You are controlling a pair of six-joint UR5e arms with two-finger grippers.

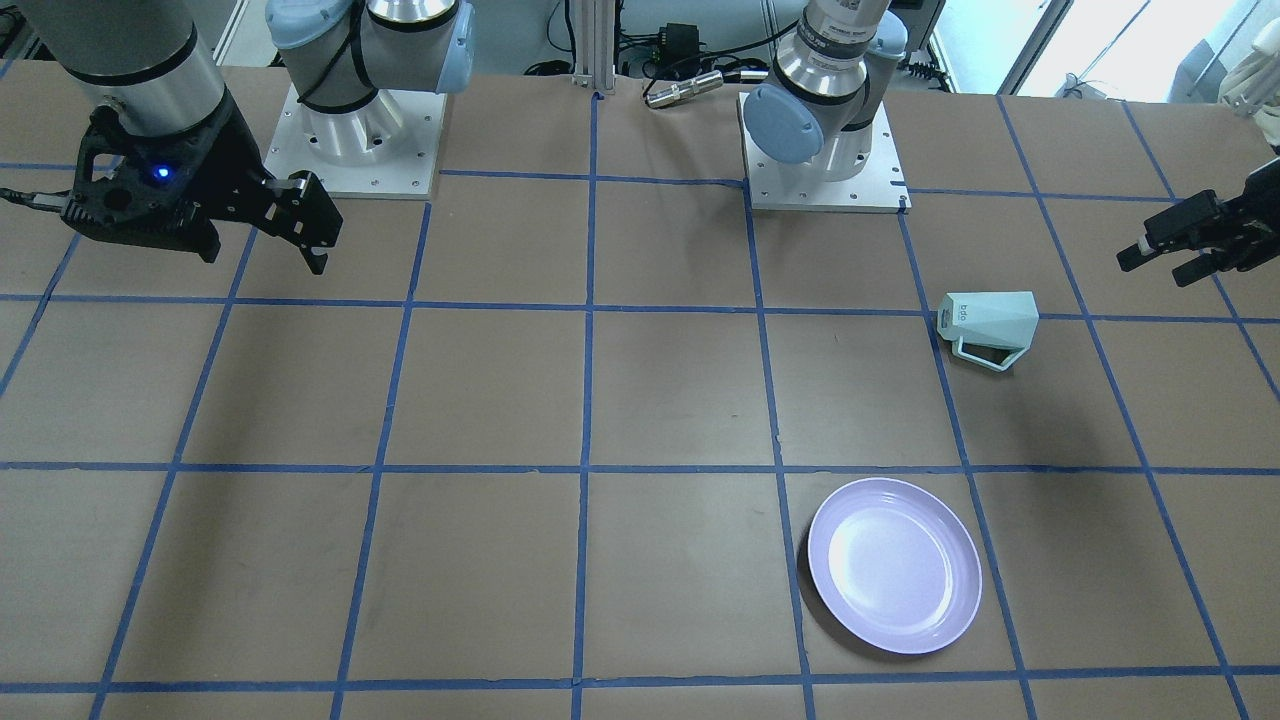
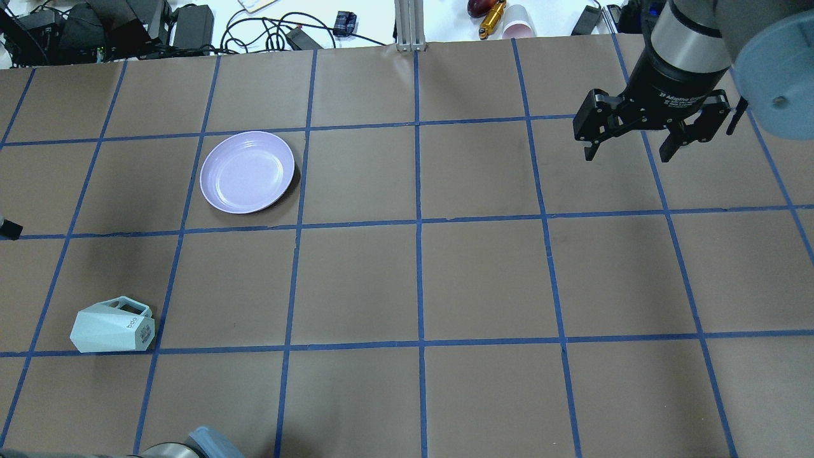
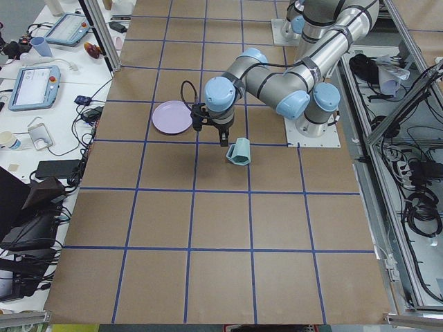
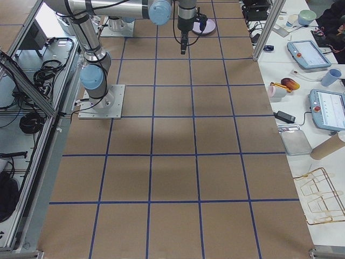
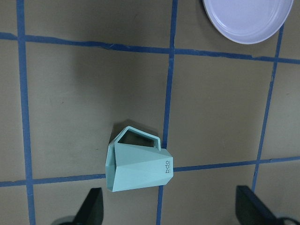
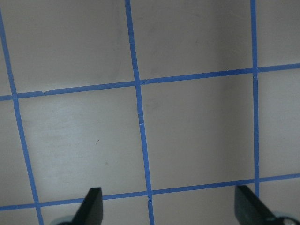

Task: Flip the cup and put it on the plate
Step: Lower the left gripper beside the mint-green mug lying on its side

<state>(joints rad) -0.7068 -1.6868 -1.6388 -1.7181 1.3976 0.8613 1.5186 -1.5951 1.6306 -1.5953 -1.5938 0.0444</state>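
Now the cup (image 5: 139,161) lies on its side on the desk (image 5: 70,93), with the plate (image 5: 246,18) at its one o'clock. My left claw (image 5: 169,211) hovers above it, wide open and empty, ready to grab; the right claw (image 2: 628,152) is parked clear, open and empty too.

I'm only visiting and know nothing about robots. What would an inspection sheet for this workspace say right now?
Surface: brown table gridded with blue tape; no spills seen.
Job's things: cup lying on its side on a tape line; plate empty, well apart from the cup.
Clutter: small metal cylinder at the table's edge between the arm bases; otherwise nothing seen.
Grippers: left gripper open, empty, hanging above the cup; right gripper open, empty, over bare table.
Cables: black power brick and loose cables beyond the table's far edge.
Surroundings: control tablet on a side bench.
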